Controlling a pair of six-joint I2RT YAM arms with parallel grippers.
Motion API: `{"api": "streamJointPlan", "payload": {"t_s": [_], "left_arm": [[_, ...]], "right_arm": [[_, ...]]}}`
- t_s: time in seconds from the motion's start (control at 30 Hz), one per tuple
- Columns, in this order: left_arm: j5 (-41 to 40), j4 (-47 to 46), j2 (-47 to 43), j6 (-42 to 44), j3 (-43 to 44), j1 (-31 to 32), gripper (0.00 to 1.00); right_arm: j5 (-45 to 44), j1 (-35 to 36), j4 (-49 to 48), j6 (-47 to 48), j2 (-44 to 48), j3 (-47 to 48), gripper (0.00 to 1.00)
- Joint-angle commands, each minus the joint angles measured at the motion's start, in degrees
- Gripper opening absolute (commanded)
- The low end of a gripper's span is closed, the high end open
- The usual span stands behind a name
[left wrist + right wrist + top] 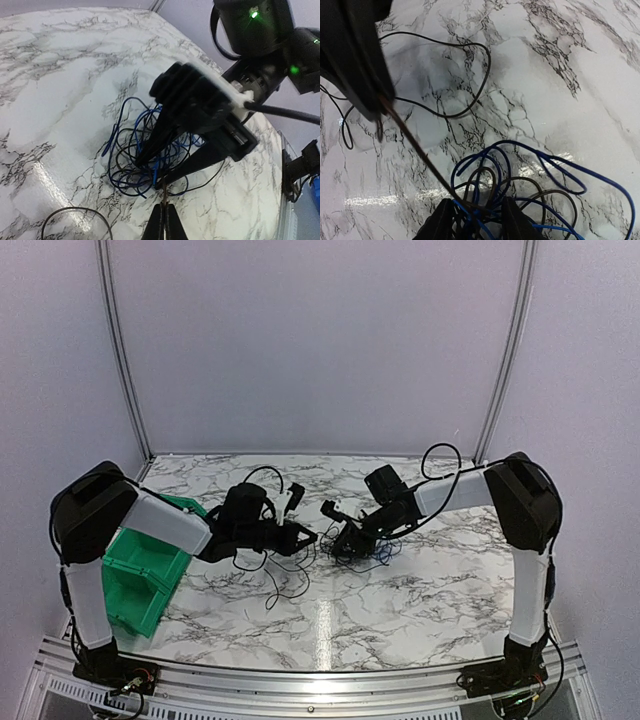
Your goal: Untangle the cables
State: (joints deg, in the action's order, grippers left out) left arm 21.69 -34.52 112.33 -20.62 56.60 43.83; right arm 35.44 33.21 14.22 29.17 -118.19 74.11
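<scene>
A tangle of blue, black and brown cables [362,558] lies on the marble table at centre. My right gripper [345,538] is open and its fingers straddle the tangle [520,190]; the left wrist view shows them [150,172] spread around the blue loops [130,150]. My left gripper [303,537] is shut on a thin brown cable [164,196] just left of the tangle. That cable [415,145] runs taut from the tangle up to the left gripper's tip [376,111].
A loose black cable [272,585] curls on the table near the left gripper, also seen in the right wrist view [470,100]. A green bin [140,575] stands at the left edge. Marble surface extends to the right and front.
</scene>
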Motion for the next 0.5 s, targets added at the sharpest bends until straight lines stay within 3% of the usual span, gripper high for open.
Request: {"api": "streamJointPlan", "payload": {"t_s": [0.0, 0.17, 0.37, 0.47], "left_arm": [[-3.3, -16.1, -9.9, -10.4, -7.8, -1.9, 0.00], [-9.0, -15.6, -23.4, -9.6, -13.1, -1.9, 0.00], [-14.6, -7.0, -41.3, -6.5, -14.2, -1.9, 0.00], [-15.1, -0.9, -46.8, -5.3, -12.1, -1.9, 0.00]], "right_arm": [[-2.0, -0.2, -2.5, -5.1, -0.7, -0.5, 0.32], [-4.5, -1.6, -2.0, -6.5, -0.3, -2.0, 0.34], [-8.7, -4.3, -1.3, -7.2, 2.9, -3.8, 0.38], [-8.7, -5.9, 0.0, -7.1, 4.3, -4.3, 0.31]]}}
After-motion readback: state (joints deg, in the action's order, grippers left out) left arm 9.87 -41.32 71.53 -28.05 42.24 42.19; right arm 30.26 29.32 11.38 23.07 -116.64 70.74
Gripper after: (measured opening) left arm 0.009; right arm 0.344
